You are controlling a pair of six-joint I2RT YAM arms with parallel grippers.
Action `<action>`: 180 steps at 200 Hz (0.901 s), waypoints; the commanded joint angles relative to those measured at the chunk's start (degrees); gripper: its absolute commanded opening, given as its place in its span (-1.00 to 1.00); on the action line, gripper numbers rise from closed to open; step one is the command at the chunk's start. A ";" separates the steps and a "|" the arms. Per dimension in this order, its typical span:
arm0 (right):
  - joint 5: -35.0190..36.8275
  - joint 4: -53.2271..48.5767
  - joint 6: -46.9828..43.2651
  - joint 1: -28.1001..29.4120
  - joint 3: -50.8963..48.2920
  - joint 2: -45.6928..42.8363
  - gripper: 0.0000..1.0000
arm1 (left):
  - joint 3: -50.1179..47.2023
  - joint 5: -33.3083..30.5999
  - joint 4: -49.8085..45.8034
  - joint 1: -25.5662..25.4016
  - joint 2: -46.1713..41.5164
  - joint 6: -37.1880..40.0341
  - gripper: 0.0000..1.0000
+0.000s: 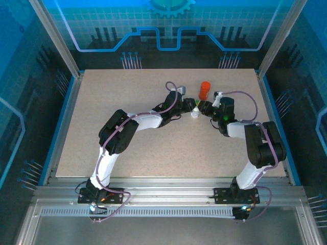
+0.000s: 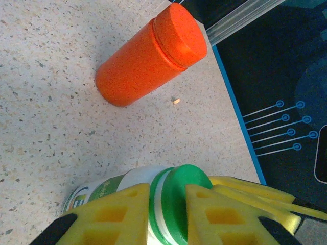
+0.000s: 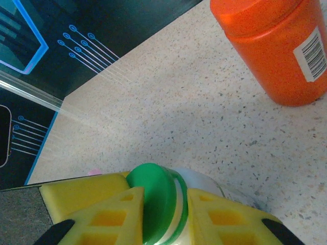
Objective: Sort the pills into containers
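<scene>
My left tool [image 2: 168, 188] is clamped on the white bottle [image 2: 110, 191], its yellow fingers [image 2: 120, 214] pinching at the neck beside the green cap [image 2: 186, 196]. My right tool [image 3: 166, 193] straddles the same cap from the opposite side. Its pads lie against the neck or just off it, and I cannot tell whether they press.

Much is hidden. In both wrist views my fingers cover the bottle's lower body and base, so I cannot tell whether it rests on the desk [image 1: 153, 143] or hangs above it. From the left wrist only a strip of its printed label [image 2: 94, 193] shows. From above, the bottle is a small white blob between the two tools, toward the far middle of the desk, too small to read. From the right wrist a bit of pink [image 3: 94, 172] peeks past a yellow finger, and I cannot make out what it is.

The orange bottle [image 2: 148, 58] stands just beyond the white one and apart from it, lid on. From the right wrist its top is cut off by the picture's edge, and a barcode label [image 3: 310, 53] shows on its side. From the left wrist its long axis runs from lower left to upper right, lid at the upper right. The white bottle's axis runs nearer level, green cap toward the right. A tiny pale-orange pellet [image 2: 176, 101] lies on the desk near the orange bottle.
</scene>
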 commanded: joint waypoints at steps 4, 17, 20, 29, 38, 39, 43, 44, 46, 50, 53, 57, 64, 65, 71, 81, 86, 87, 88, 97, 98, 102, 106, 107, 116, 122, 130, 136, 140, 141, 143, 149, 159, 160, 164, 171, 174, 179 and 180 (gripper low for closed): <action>3.12 -9.98 0.47 1.39 -3.61 4.10 -0.50 | -3.89 0.81 -11.91 -0.56 5.53 0.36 -0.55; 1.95 -9.49 1.34 0.71 -3.04 2.76 -0.49 | -2.92 0.64 -12.85 -0.46 4.80 1.06 -0.55; 1.77 -9.73 1.38 0.47 -2.72 2.40 -0.49 | -2.66 0.62 -13.08 -0.49 4.50 1.23 -0.55; 1.28 -11.14 1.41 0.02 -1.34 1.26 -0.48 | -1.59 0.62 -13.90 -0.30 3.96 1.60 -0.54; 0.84 -12.89 0.99 -0.47 0.22 0.44 -0.47 | -0.34 0.75 -14.69 -0.09 3.56 1.85 -0.54; 0.83 -13.02 0.98 -0.53 0.46 0.35 -0.47 | -0.22 0.82 -14.75 -0.12 3.50 1.82 -0.53; 0.59 -13.57 0.86 -0.77 1.07 0.01 -0.47 | 0.31 0.84 -15.01 -0.01 3.32 1.96 -0.53; 0.52 -13.71 0.87 -0.85 1.23 -0.04 -0.47 | 0.41 0.82 -15.09 0.01 3.29 2.01 -0.53; 0.47 -13.97 0.83 -0.96 1.51 -0.18 -0.47 | 0.80 0.89 -15.21 0.09 3.23 2.03 -0.52; 0.33 -14.24 0.86 -1.21 2.04 -0.60 -0.46 | 1.20 0.89 -15.46 0.16 3.06 2.05 -0.51; 0.19 -14.52 0.79 -1.34 2.40 -0.80 -0.45 | 1.52 0.95 -15.66 0.21 2.90 2.06 -0.51; -0.06 -14.87 0.79 -1.59 2.92 -1.02 -0.45 | 1.91 0.97 -15.88 0.41 2.70 2.05 -0.50; -0.54 -15.44 0.56 -1.91 3.84 -1.42 -0.44 | 2.60 1.01 -16.11 0.57 2.48 2.09 -0.47; -0.57 -15.53 0.54 -1.99 3.98 -1.46 -0.44 | 2.70 1.03 -16.17 0.65 2.43 2.12 -0.47; -1.01 -16.13 0.38 -2.27 4.80 -1.72 -0.44 | 3.24 1.06 -16.55 0.81 2.23 2.20 -0.45; -1.24 -16.96 0.11 -2.68 5.95 -2.33 -0.41 | 4.10 1.06 -17.15 1.13 1.79 2.40 -0.42; -1.22 -17.45 -0.11 -2.86 6.48 -2.66 -0.40 | 4.50 1.06 -17.42 1.32 1.53 2.46 -0.40; -1.22 -17.54 -0.14 -2.87 6.53 -2.73 -0.40 | 4.57 1.06 -17.48 1.33 1.47 2.48 -0.40; -1.21 -17.59 -0.20 -2.91 6.69 -2.82 -0.39 | 4.65 1.06 -17.56 1.38 1.45 2.53 -0.40; -1.42 -18.42 -0.74 -3.16 7.79 -3.31 -0.35 | 5.35 1.06 -18.07 1.67 0.94 2.77 -0.38; -1.45 -18.55 -0.81 -3.19 7.89 -3.32 -0.35 | 5.44 1.10 -18.12 1.68 0.88 2.81 -0.37; -1.61 -18.86 -1.11 -3.21 8.41 -3.42 -0.34 | 5.79 1.14 -18.43 1.79 0.70 2.98 -0.36; -1.87 -19.05 -1.41 -3.39 8.78 -3.51 -0.32 | 6.28 1.12 -18.72 1.98 0.56 3.17 -0.35; -1.98 -19.13 -1.45 -3.39 8.82 -3.51 -0.32 | 6.38 1.13 -18.84 1.97 0.47 3.23 -0.35; -2.93 -20.39 -1.85 -3.72 11.24 -3.35 -0.31 | 7.50 1.10 -19.72 2.29 0.03 3.70 -0.33; -3.53 -21.19 -2.05 -3.89 12.33 -3.28 -0.30 | 8.31 1.21 -20.26 2.54 -0.28 4.04 -0.31; -4.08 -21.85 -2.23 -4.18 13.42 -3.37 -0.29 | 9.50 1.30 -21.05 2.78 -0.68 4.53 -0.28; -4.32 -22.64 -2.32 -4.29 14.04 -3.63 -0.29 | 10.37 1.25 -21.82 2.96 -1.09 4.88 -0.26; -4.37 -23.75 -2.41 -4.38 14.25 -3.96 -0.29 | 10.87 1.24 -22.19 2.98 -1.44 5.14 -0.24; -4.37 -23.85 -2.43 -4.42 14.33 -4.04 -0.29 | 10.97 1.23 -22.24 3.00 -1.55 5.23 -0.23; -4.29 -24.04 -2.47 -4.46 14.49 -4.26 -0.29 | 11.21 1.23 -22.32 3.12 -1.69 5.34 -0.22; -4.13 -24.67 -2.75 -4.56 14.78 -4.95 -0.28 | 11.53 1.21 -22.58 3.23 -2.28 5.73 -0.18; -3.68 -26.00 -3.44 -4.53 15.22 -6.34 -0.27 | 12.15 1.25 -22.88 3.26 -3.32 6.47 -0.14; -3.63 -26.12 -3.56 -4.49 15.25 -6.47 -0.27 | 12.22 1.24 -22.89 3.23 -3.45 6.51 -0.14; -3.53 -26.70 -3.83 -4.53 15.41 -7.12 -0.27 | 12.43 1.30 -22.98 3.26 -3.85 6.65 -0.13; -3.35 -27.63 -4.32 -4.51 15.62 -8.12 -0.27 | 12.55 1.37 -22.99 3.28 -4.71 6.88 -0.11; -3.33 -28.10 -4.57 -4.51 15.71 -8.69 -0.26 | 12.53 1.39 -22.99 3.23 -4.99 6.89 -0.11; -3.10 -28.80 -5.03 -4.45 15.77 -9.56 -0.26 | 12.49 1.63 -22.91 3.27 -5.65 6.84 -0.11; -3.04 -28.93 -5.15 -4.45 15.83 -9.74 -0.26 | 12.48 1.65 -22.86 3.23 -5.72 6.91 -0.11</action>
